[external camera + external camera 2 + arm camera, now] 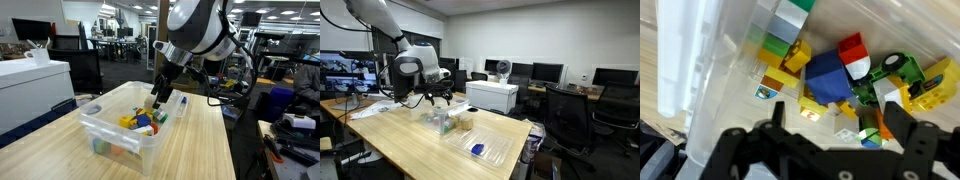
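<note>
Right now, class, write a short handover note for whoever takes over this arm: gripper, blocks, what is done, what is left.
Gripper: open, empty, hanging over the clear bin.
Things: toy blocks piled in the bin. The blue block lies nearest, between the open jaws, with the red block beside it. What looks like the lid lies apart on the table.
Done: gripper set over the pile.
Left: no block gripped yet.

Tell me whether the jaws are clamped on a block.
No, in the wrist view the jaws stand wide apart above the loose blocks in the clear bin.
</note>
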### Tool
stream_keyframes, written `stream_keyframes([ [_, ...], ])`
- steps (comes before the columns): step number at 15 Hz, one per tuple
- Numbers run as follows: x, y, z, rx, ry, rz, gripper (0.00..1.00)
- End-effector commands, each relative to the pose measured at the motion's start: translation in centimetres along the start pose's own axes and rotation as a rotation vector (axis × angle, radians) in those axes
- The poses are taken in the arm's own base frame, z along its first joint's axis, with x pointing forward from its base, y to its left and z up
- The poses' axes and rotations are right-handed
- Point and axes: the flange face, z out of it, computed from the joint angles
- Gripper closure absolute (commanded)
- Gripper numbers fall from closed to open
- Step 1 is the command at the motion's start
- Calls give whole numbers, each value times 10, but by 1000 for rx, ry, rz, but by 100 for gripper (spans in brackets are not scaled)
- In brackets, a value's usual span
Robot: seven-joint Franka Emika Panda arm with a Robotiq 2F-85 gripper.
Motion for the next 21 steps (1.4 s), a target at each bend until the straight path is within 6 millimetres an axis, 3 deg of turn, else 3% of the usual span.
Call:
stream_keyframes([
  [1, 6, -4, 19, 31, -15, -53, 0],
  [6, 15, -13, 49, 53, -53, -102, 0],
  [13, 17, 0, 81, 44, -90, -124, 0],
  [14, 17, 1, 82, 43, -90, -128, 25],
  [15, 17, 1, 83, 42, -91, -132, 27],
  [19, 17, 3, 86, 40, -98, -146, 60],
  [21, 17, 2, 85, 41, -99, -153, 66],
])
